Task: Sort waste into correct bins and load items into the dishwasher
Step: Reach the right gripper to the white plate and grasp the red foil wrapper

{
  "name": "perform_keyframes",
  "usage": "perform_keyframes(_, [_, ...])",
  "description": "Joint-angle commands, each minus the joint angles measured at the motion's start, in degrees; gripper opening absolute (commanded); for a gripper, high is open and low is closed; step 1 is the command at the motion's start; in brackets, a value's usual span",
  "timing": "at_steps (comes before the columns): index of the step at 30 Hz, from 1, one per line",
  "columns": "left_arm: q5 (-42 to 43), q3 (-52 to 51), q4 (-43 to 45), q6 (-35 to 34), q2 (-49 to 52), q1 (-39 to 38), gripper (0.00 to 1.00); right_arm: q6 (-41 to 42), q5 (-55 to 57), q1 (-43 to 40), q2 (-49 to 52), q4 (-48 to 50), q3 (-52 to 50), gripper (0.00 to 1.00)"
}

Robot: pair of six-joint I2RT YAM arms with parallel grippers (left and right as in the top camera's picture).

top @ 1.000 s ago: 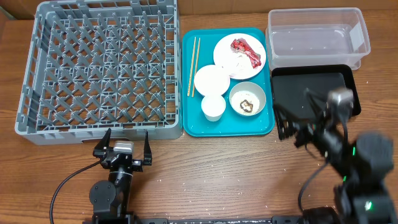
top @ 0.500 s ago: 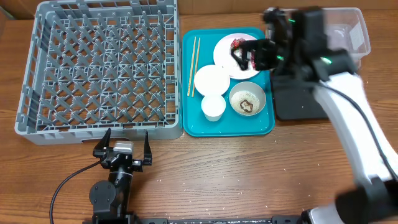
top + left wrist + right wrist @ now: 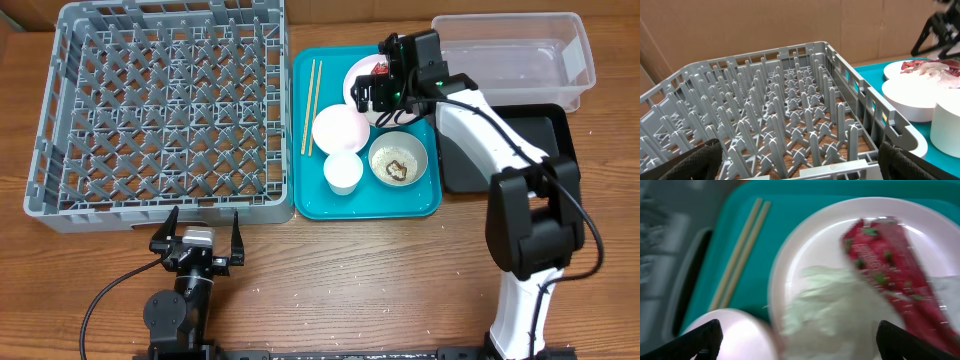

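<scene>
While the left claw [image 3: 198,238] is left spread open beside the dish rack [image 3: 60,120], the right claw [image 3: 380,90] has been moved slightly leftward since half a second ago. It is held with fingers apart over the pink-white plate [image 3: 805,255] on the teal tray [image 3: 310,200], where the red wrapper [image 3: 890,275] and napkin [image 3: 835,310] lie. Print on the wrapper cannot be read.

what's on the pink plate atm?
Right wrist view: a red wrapper and a crumpled white napkin lie on the plate. Anything beneath them is hidden. Overhead, the right gripper covers much of the plate.
</scene>
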Motion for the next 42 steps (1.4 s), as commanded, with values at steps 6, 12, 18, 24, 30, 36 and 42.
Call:
perform_keyframes(6, [0.4,-0.3,0.0,1.0,-0.5,0.3,1.0,-4.1,19.3,1.8,5.3,4.4,1.4,1.0])
perform_keyframes(12, [0.4,-0.3,0.0,1.0,-0.5,0.3,1.0,-5.7,19.3,1.8,7.5,6.4,1.4,1.0])
perform_keyframes(18, [0.4,-0.3,0.0,1.0,-0.5,0.3,1.0,-5.6,19.2,1.8,10.0,6.3,1.4,0.88])
perform_keyframes(24, [0.4,-0.3,0.0,1.0,-0.5,0.3,1.0,-5.6,19.3,1.8,10.2,6.4,1.2,0.25])
perform_keyframes(30, [0.4,-0.3,0.0,1.0,-0.5,0.3,1.0,1.6,18.8,1.8,5.2,4.1,3.5,0.04])
perform_keyframes(36, [0.4,-0.3,0.0,1.0,-0.5,0.3,1.0,3.9,19.8,1.0,-9.4,-3.2,9.1,0.04])
perform_keyframes(42, [0.4,-0.3,0.0,1.0,-0.5,0.3,1.0,6.5,24.8,-4.3,-15.2,-4.3,9.1,0.04])
